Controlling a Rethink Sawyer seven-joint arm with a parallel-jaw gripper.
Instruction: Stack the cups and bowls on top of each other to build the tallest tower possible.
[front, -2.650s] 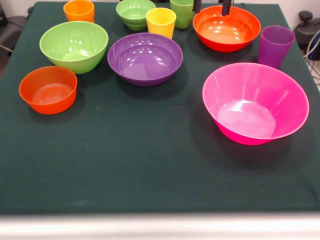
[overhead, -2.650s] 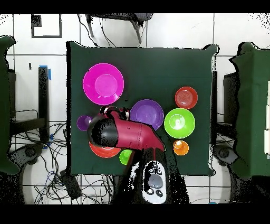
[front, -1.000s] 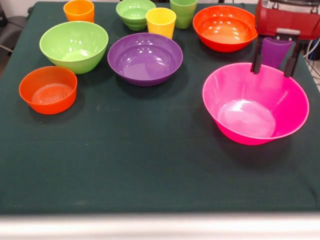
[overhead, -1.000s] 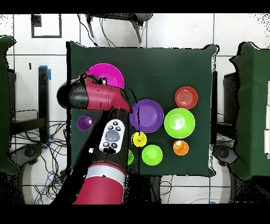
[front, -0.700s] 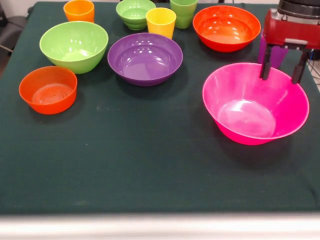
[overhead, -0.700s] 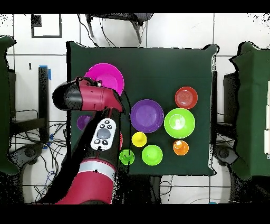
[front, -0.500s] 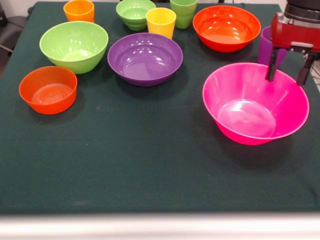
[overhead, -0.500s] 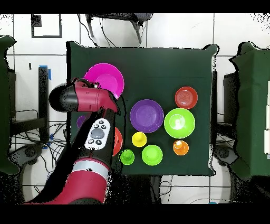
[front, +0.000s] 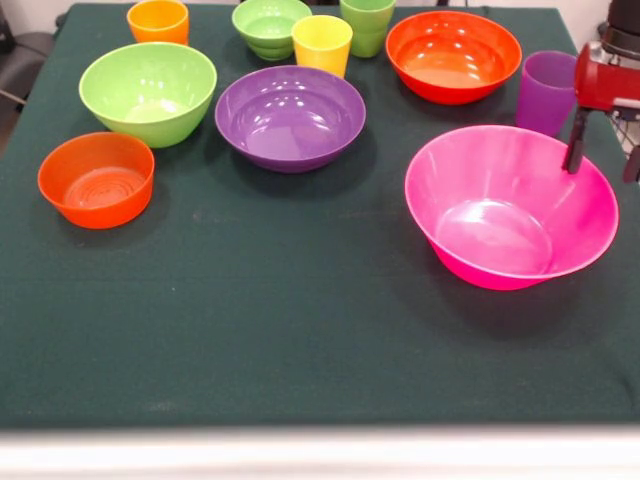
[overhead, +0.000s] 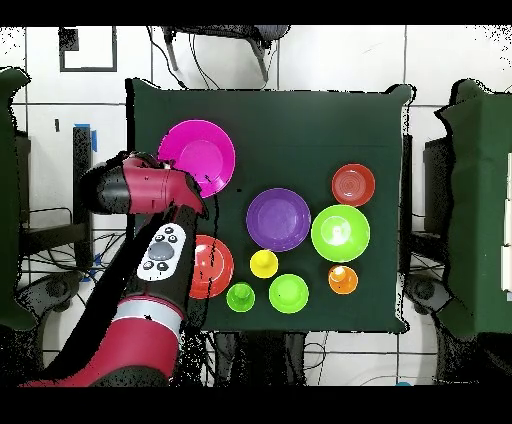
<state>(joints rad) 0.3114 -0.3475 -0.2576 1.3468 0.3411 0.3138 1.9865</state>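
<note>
Gripper: the gripper (front: 603, 160) hangs at the right edge of the front view, its two dark fingers (front: 575, 148) spread apart with nothing between them.
Pink bowl: the large pink bowl (front: 510, 206) sits upright on the green tablecloth (front: 280, 300); one finger stands over its right rim, the other just outside it (whether either touches the rim cannot be told).
Purple cup: the purple cup (front: 548, 92) stands just behind the pink bowl, near the gripper's red housing.
Other bowls: the purple bowl (front: 290, 117), light green bowl (front: 148, 92), small orange-red bowl (front: 96, 179), wide orange-red bowl (front: 453, 56) and ribbed green bowl (front: 270, 27) all rest separately, none stacked.
Other cups: the orange cup (front: 158, 21), yellow cup (front: 322, 45) and green cup (front: 365, 25) stand along the back.
Overhead: the arm (overhead: 150, 260) hides the purple cup and part of the wide orange-red bowl.
</note>
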